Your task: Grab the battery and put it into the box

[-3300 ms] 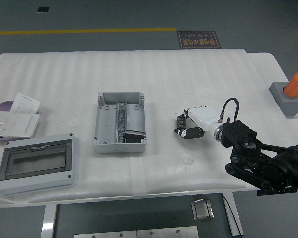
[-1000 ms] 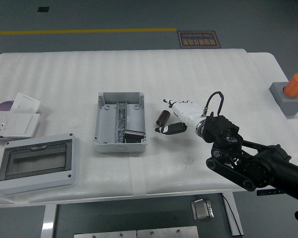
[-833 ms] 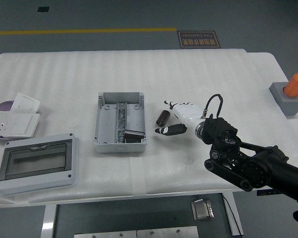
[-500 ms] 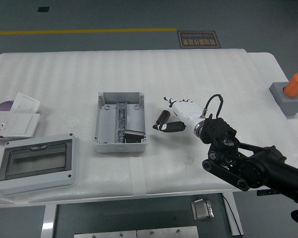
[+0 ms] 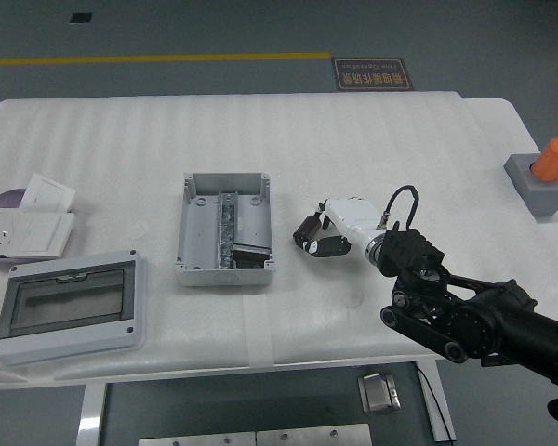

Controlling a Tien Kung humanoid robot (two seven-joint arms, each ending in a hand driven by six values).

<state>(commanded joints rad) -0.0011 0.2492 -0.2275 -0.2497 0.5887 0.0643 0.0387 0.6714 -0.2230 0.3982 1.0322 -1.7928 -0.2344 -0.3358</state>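
A lidded enclosure (image 5: 70,307) is seen at the near left of the white table (image 5: 372,130). The open grey box (image 5: 225,229) sits at mid-table. Just right of it, the dark battery (image 5: 306,229) is clasped by the curled fingers of the right hand (image 5: 332,226).

A small dark cylindrical battery (image 5: 306,229) is held in the right hand's curled fingers, just right of the box. The grey rectangular box (image 5: 225,228) sits open, its lid off, with a metal rail and a dark block inside.
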